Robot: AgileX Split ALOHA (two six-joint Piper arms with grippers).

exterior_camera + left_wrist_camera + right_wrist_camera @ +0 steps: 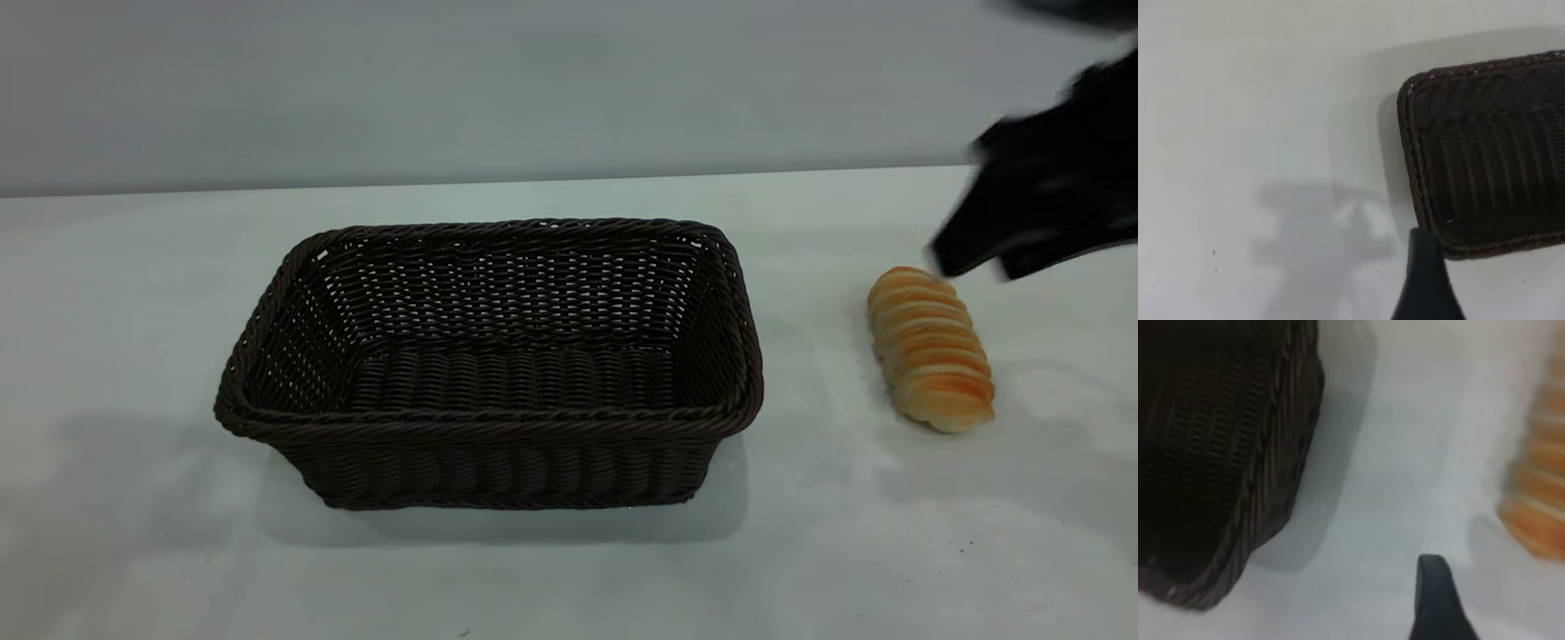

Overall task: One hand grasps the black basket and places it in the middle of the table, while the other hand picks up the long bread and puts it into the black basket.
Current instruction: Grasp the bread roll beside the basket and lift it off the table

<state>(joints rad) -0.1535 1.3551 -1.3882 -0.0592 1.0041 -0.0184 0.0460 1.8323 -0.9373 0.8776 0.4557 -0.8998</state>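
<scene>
The black basket (489, 369) stands empty and upright in the middle of the white table (569, 569). The long bread (929, 347) lies on the table to the right of it, ridged orange top up. My right gripper (978, 262) hangs open and empty high above the table near the bread, not touching it. In the right wrist view one finger (1435, 603) shows between the basket's corner (1238, 487) and the bread (1538, 500). My left gripper (1485, 280) is out of the exterior view. It is open, its fingers high above the basket's rim (1411, 160), holding nothing.
A plain grey wall runs behind the table's far edge (444, 185). Bare tabletop lies to the left of the basket and in front of it. A few tiny dark specks (962, 549) dot the surface.
</scene>
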